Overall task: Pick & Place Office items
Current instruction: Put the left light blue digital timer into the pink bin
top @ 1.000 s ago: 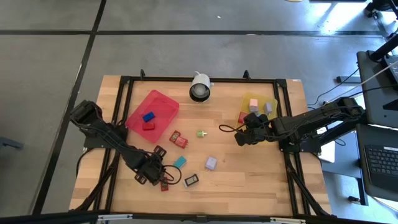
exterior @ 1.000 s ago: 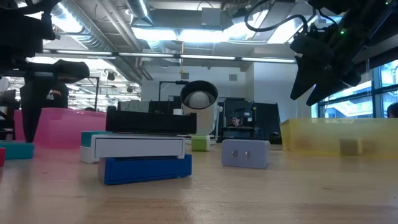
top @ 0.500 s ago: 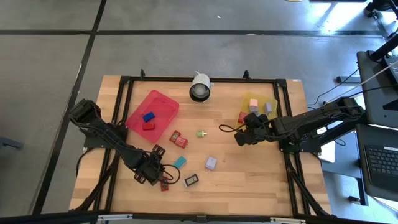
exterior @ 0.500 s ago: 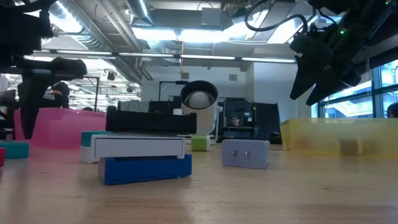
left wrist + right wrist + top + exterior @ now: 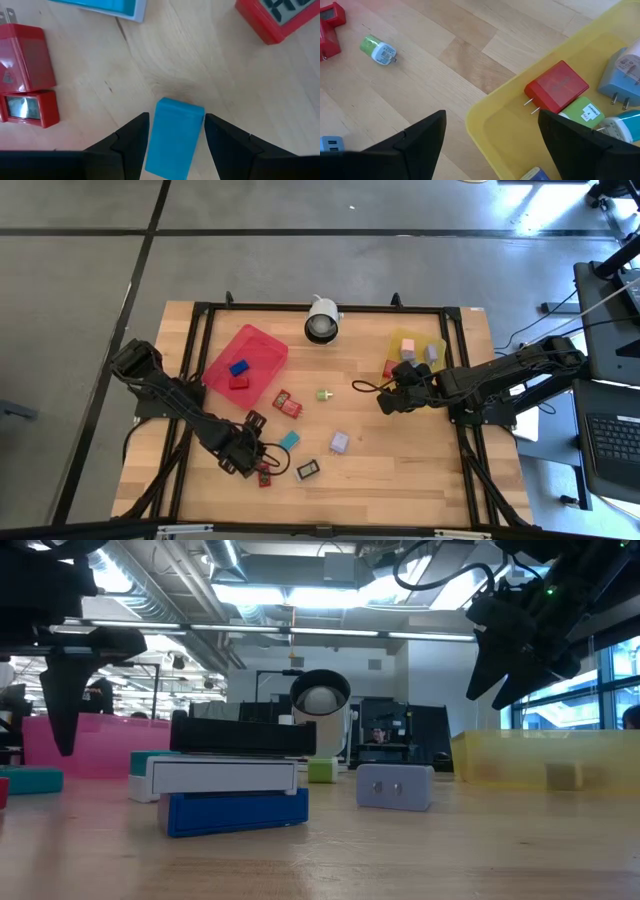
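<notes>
Having just shifted over the desk's (image 5: 400,480) near left, left claw (image 5: 174,131) now straddling, open, a blue block (image 5: 173,137), readying pickup; right claw (image 5: 490,131) hovering open by the yellow tray (image 5: 520,107).

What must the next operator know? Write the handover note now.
Left hand: open, straddling a blue plastic block on the wooden table, front-left; apparently not gripped.
Right hand: open, empty, beside the yellow plastic tray.
Done: two pieces in the red plastic tray, several in the yellow one.
Left: red pair, green plug, lilac block, black labelled piece, teal piece, all loose.
</notes>
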`<state>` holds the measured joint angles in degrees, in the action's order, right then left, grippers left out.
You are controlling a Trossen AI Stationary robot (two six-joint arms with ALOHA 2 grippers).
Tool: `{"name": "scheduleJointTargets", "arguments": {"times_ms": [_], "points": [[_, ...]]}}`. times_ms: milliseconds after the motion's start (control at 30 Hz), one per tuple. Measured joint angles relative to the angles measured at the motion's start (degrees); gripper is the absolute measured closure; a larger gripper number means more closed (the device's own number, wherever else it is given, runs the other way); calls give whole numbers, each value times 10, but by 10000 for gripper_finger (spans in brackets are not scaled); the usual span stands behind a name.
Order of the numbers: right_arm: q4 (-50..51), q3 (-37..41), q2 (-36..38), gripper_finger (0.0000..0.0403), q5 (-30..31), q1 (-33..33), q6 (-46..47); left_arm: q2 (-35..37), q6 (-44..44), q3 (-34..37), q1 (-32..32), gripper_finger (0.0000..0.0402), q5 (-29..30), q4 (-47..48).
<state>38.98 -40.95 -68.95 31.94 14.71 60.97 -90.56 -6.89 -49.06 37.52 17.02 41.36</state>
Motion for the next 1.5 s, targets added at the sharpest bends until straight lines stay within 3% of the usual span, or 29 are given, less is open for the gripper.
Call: {"name": "scheduleJointTargets", "arguments": {"times_ms": [200,533,867,1100,1300,1500], "points": [[0,0,0,85,0,0,0,0,-27,0,0,212,22,0],[0,0,0,85,0,0,0,0,-128,-1,0,209,0,5],[0,0,0,85,0,0,0,0,-149,17,-21,145,-4,-2],[0,0,0,85,0,0,0,3,-148,58,-39,130,-26,-52],[0,0,0,85,0,0,0,4,-164,59,-40,159,-40,-54],[0,0,0,85,0,0,0,3,-166,60,-33,225,-40,-57]]}}
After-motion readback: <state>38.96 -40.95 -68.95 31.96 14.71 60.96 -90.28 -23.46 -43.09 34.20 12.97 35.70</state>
